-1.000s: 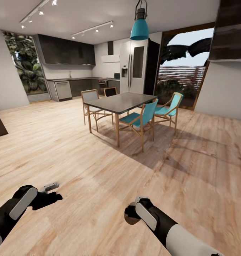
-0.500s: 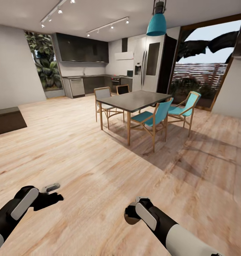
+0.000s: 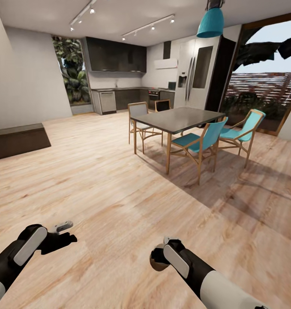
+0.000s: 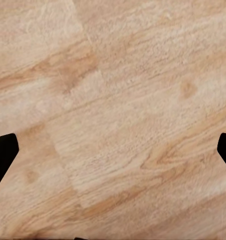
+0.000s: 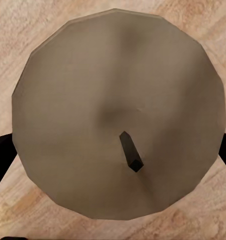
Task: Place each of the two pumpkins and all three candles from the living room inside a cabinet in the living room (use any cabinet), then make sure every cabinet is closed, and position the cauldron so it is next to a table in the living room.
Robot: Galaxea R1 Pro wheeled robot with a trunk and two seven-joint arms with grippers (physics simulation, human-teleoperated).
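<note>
Right gripper [image 3: 159,260] is clamped on a candle [image 5: 120,120]: the right wrist view looks straight down on its tan-grey flat top with a short dark wick, black fingers [image 5: 2,160] pressed against both sides of it. In the head view the candle sits at 6 o'clock, low over the floor [image 3: 119,201]. Left gripper [image 3: 61,234], at 8 o'clock, is spread apart and holding nothing; the left wrist view has plain planks between its fingertips [image 4: 3,155]. Progress, as a judgement: one candle is in transit and not yet stowed. I can't tell the status of the other two candles, the pumpkins or the cauldron. A long low dark brown unit [image 3: 19,140] sits at 10 o'clock against the left wall, likely the cabinet, well apart from the robot; whether its fronts are open I can't tell. Left to do at least: drive over, put the candle inside, shut the fronts. Room: open-plan, light wood plank floor, flat and unobstructed near the arms. Dining table [image 3: 181,119] at 1 o'clock with teal chairs [image 3: 201,141], a teal pendant lamp [image 3: 211,21] above it, dark kitchen units [image 3: 119,96] and a fridge [image 3: 201,73] behind at 12, and a big window [image 3: 265,81] at 2.
</note>
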